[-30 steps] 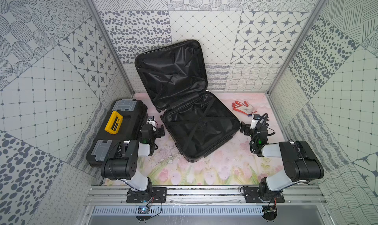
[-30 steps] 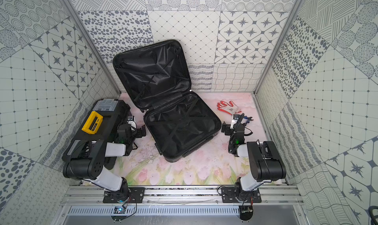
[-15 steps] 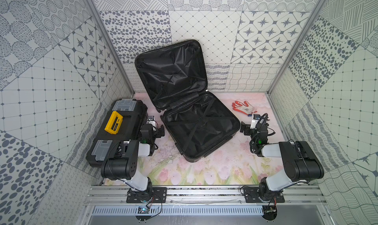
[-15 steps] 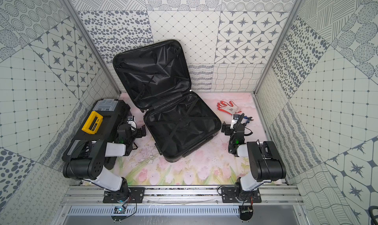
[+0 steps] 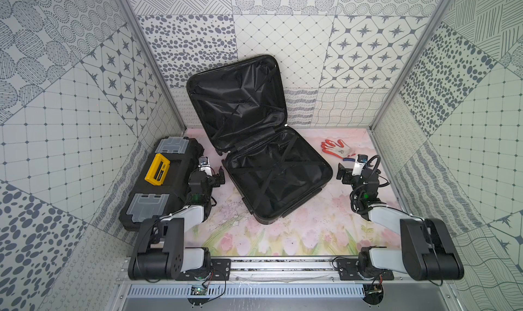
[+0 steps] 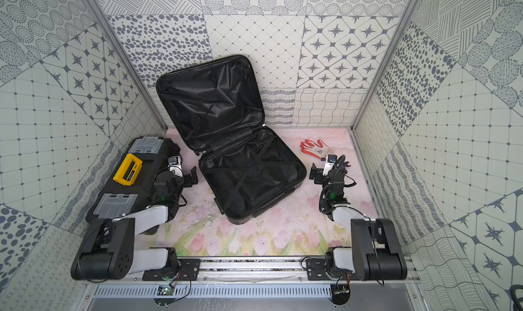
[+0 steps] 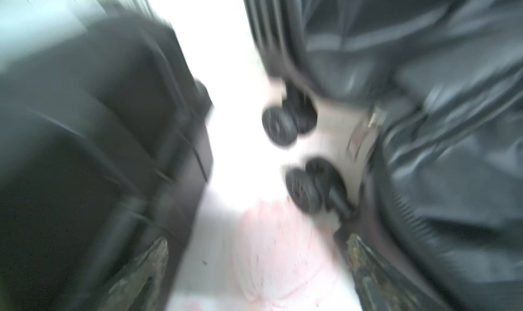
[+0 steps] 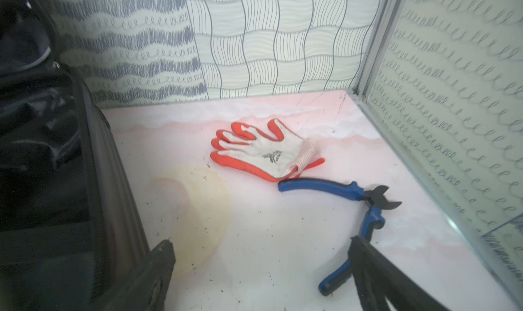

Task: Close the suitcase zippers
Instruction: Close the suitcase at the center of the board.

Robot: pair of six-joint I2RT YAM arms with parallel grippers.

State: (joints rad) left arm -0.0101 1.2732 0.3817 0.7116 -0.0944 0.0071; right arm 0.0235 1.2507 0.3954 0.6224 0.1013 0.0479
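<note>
I see the black suitcase (image 5: 277, 179) wide open mid-bench, one half flat, the other leaning against the back wall. Its zippers (image 5: 282, 97) run undone around both rims.

Heavily blurred here: the left gripper (image 7: 256, 246) hangs with jaws wide apart over the pale pink counter (image 7: 235, 69). The black toolbox (image 7: 85, 125) looms on one side, the open suitcase (image 7: 452, 125) on the other. Two of its double wheels (image 7: 278, 127) show in the gap.

Black joint housings (image 5: 158, 255), silver-white links (image 5: 192, 214), green lights (image 5: 196, 198), black cables (image 5: 376, 161), scuffed dark fingers (image 7: 144, 270)
</note>
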